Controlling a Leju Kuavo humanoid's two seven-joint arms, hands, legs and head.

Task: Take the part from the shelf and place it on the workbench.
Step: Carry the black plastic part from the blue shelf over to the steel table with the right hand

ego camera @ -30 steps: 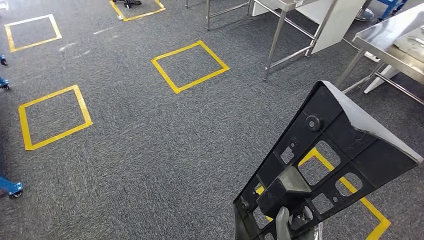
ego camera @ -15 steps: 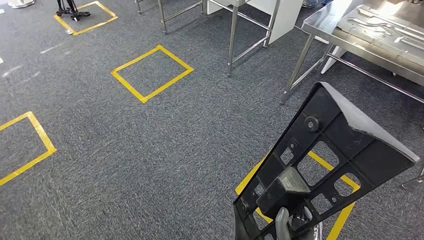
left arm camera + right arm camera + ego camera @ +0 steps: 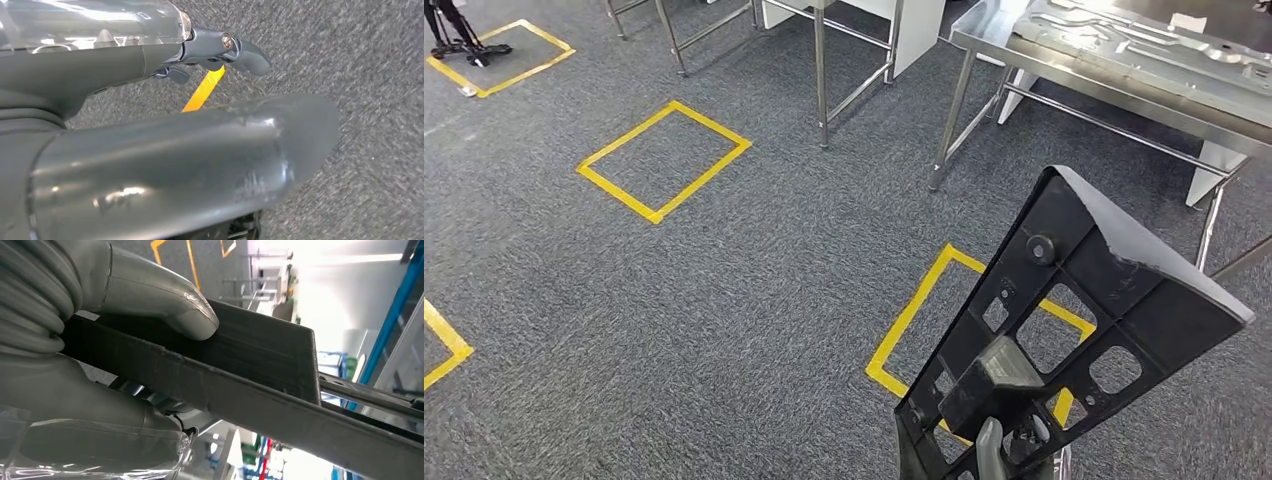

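Right hand clamped around the lower end of the black part, part upright above it.

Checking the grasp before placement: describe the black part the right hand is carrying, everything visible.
The black part looks like moulded plastic: a flat, roughly triangular panel with ribbed framing, several rectangular cut-outs, a round boss near its upper end and a raised block low down. Its upper edge looks pale and slightly chipped. It is held tilted up over the carpet, widening away from the robot. The right hand grips its narrow lower end, thumb pressed on one face. Nothing else touches it.
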